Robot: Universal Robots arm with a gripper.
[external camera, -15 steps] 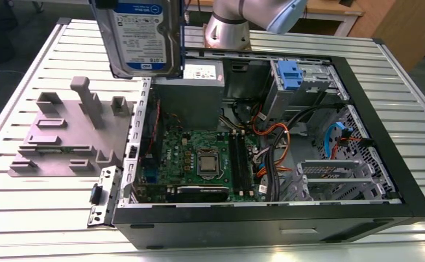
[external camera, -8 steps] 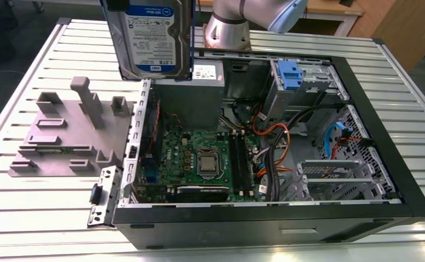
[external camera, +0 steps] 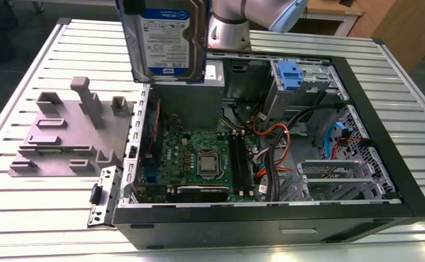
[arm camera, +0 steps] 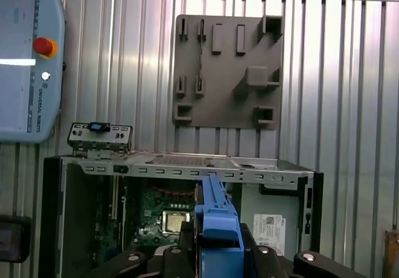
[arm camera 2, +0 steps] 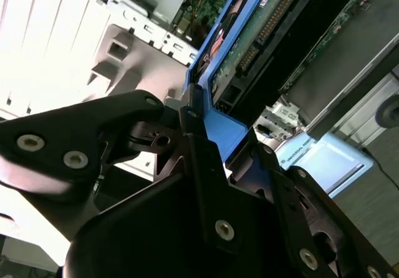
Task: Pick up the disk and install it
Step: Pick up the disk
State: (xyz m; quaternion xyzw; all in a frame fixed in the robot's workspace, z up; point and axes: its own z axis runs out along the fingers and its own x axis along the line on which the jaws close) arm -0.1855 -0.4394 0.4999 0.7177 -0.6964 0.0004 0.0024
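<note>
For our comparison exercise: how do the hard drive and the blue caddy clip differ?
The hard drive is held upright in the air; the blue caddy clip sits inside the computer case. The hard drive is silver metal and labelled; the blue caddy clip is plain blue plastic. Both show blue plastic.

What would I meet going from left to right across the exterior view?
Grey holder plate → disk, held aloft → blue caddy clip → blue cable.

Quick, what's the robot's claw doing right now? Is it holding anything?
Gripper: jaws shut on the flat silver metal disk with blue plastic rails, holding it in the air.
</note>
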